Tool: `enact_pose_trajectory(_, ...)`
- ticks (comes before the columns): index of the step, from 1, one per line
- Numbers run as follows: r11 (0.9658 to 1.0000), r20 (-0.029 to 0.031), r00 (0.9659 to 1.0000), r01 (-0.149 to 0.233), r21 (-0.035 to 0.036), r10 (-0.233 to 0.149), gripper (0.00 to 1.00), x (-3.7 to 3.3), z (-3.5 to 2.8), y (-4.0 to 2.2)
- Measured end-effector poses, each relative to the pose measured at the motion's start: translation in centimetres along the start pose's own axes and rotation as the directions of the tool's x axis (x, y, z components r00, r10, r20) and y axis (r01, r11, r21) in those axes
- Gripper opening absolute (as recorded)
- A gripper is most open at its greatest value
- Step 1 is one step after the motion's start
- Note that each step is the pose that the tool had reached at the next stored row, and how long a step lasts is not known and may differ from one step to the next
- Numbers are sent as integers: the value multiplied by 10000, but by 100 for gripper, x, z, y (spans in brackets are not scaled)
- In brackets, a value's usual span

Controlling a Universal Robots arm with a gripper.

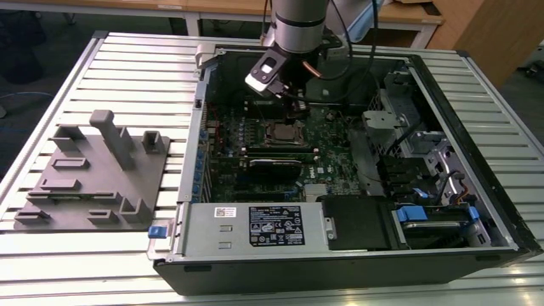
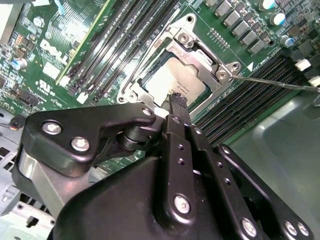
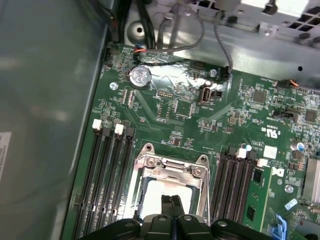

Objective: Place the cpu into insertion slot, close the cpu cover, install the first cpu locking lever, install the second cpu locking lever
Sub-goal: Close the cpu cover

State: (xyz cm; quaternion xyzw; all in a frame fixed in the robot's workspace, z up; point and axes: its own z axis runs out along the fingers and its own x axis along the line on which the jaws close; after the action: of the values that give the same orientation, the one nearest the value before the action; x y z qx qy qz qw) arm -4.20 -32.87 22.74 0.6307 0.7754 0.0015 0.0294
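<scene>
Hanging just above the slot (image 2: 182,36), the gripper (image 2: 178,100) has its two fingers pressed together with nothing between them. The cpu (image 2: 172,80) lies in the slot, and the cover (image 2: 200,54) seems to be down around it, the pale top showing through its window. A thin lever (image 2: 272,82) runs out from one corner of the cover, over the memory slots (image 2: 250,107). In the exterior view the slot is toward the far side of the board (image 1: 246,121), inside the open case (image 1: 501,210).

The risk, as it looks, is a slip. The tips are narrow and the lever is a thin round wire, so a push a little off its line may slide away and strike the cpu top or the board. If the cover is not fully flat, force on the lever may bend it.

The gripper body hides the near side of the slot in both wrist views, so a second lever cannot be made out. Whether the visible lever is hooked, and whether the tips touch the cpu, cannot be told.
</scene>
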Motion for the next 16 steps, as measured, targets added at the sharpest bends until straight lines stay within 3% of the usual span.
enact_pose_trajectory(3, 9992, -16, 9992, 410, -18, -410, 10, 0, 1, 0)
enact_pose_trajectory(7, 9954, -36, 9954, 955, -44, -955, 10, 0, 1, 0)
enact_pose_trajectory(16, 9942, -41, 9942, 1078, -49, -1078, 10, 0, 1, 0)
